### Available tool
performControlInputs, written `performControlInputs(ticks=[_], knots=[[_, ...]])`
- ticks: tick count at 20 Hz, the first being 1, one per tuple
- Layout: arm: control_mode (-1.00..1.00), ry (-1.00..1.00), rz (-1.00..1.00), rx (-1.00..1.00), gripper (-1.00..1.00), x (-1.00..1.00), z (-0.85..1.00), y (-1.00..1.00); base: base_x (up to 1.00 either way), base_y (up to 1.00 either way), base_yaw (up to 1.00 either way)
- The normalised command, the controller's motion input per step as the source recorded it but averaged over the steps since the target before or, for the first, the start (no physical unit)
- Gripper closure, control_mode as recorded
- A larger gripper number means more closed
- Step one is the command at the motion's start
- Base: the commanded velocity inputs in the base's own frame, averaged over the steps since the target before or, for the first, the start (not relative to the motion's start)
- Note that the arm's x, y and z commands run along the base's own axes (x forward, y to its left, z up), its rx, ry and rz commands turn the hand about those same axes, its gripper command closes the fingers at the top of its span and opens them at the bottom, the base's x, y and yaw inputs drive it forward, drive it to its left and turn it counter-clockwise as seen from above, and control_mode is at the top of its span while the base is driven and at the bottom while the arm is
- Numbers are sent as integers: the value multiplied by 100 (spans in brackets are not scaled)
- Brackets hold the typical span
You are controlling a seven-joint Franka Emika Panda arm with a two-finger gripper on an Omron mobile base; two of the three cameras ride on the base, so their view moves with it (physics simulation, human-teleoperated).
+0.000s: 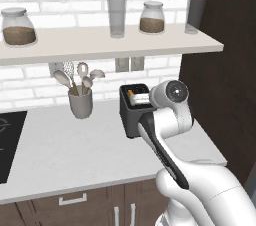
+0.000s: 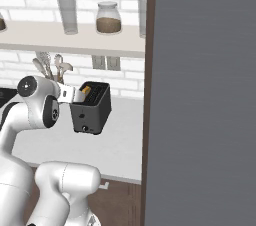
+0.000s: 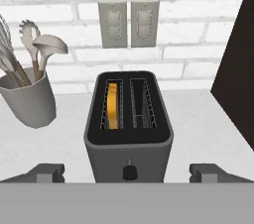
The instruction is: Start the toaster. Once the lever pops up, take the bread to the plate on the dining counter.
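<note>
Toaster (image 3: 129, 129) sits on the grey counter (image 1: 60, 155) against the white brick wall, front panel facing the robot, so the lever knob (image 3: 129, 172) low on its front is directly reachable. Bread (image 3: 113, 105) stands on edge in the left slot as the hand view shows it; the other slot is bare wire. In the right base view an orange bit of the slice (image 2: 86, 90) pokes above the black top.

Gripper (image 3: 127, 173) is released, jaws spread wide, the two fingertips (image 3: 47, 172) flanking the toaster's lower front corners, apart from it. Hand looks down and forward at the appliance, centred on the knob, which reads as waiting for the lever to pop up. Toasting under way, as far as I can judge.

Utensil crock (image 3: 27, 100) with ladle and spoons stands to the left of the toaster, near but apart. Twin wall outlets (image 3: 128, 24) sit above and behind. Dark cabinet panel (image 3: 238, 69) close on the right limits side approach.
</note>
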Motion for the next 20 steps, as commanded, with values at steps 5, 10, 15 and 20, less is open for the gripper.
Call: performControlInputs(ticks=[5,10,15,20], knots=[[-100,0,0,0,-100,0,0,0,0,0,0],[-100,0,0,0,-100,0,0,0,0,0,0],[-100,0,0,0,-100,0,0,0,0,0,0],[-100,0,0,0,-100,0,0,0,0,0,0]])
